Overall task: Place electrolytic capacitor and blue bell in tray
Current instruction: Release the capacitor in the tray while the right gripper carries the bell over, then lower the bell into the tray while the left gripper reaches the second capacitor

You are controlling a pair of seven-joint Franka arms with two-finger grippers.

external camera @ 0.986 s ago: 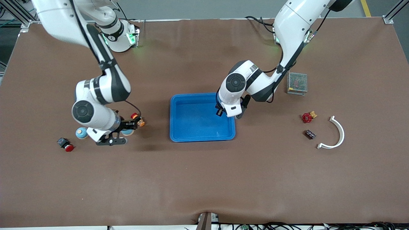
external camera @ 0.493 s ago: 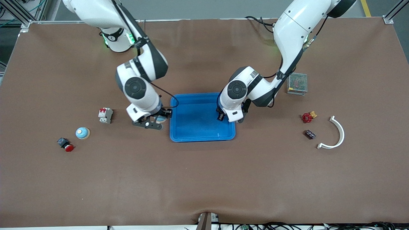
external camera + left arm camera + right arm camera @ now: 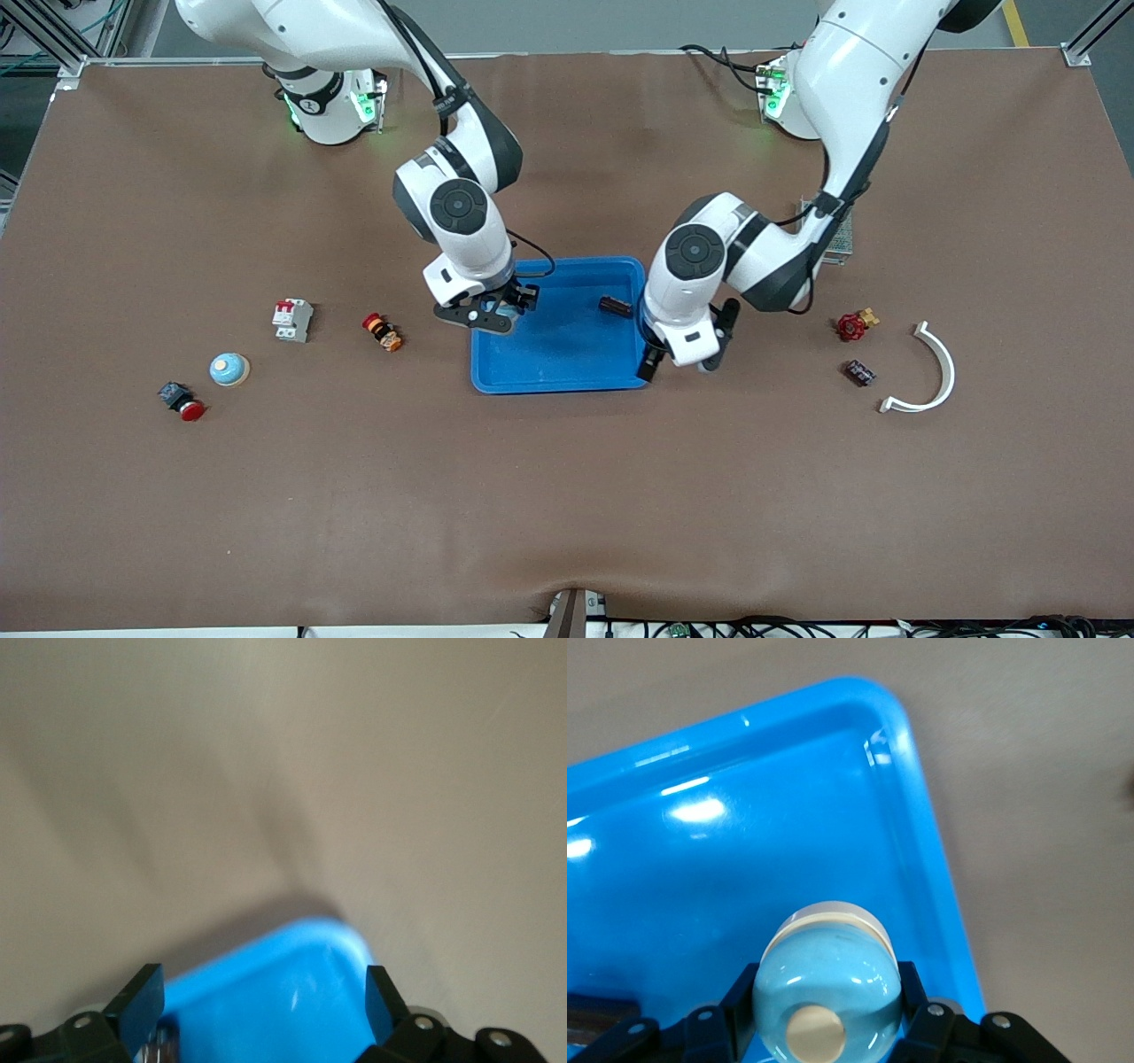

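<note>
Right gripper (image 3: 501, 312) is over the tray (image 3: 567, 372), at the corner toward the right arm's end, jaws closed on a blue bell (image 3: 828, 997). In the right wrist view the bell sits between the fingers (image 3: 740, 1014), cream button facing the camera, tray floor under it.

Electrolytic capacitor (image 3: 615, 307) lies in the tray, dark and small, at about 2 o'clock from the tray centre, near the rim toward the left arm's end.

Left gripper (image 3: 656, 359) is over the tray's edge at about 4 o'clock from its centre, jaws wide apart, holding nothing. The left wrist view shows both fingertips (image 3: 142, 1001) spread with a blue tray corner (image 3: 310, 948) between them.

Second blue bell (image 3: 229, 369) sits on the table at 9 o'clock from the tray, well apart. Near it:
- red push button (image 3: 182, 401)
- white circuit breaker (image 3: 292, 319)
- orange-red part (image 3: 383, 330)

Toward the left arm's end:
- red valve handle (image 3: 852, 327)
- small dark component (image 3: 858, 372)
- white curved piece (image 3: 930, 372)
- mesh box (image 3: 837, 237), partly hidden by the left arm
</note>
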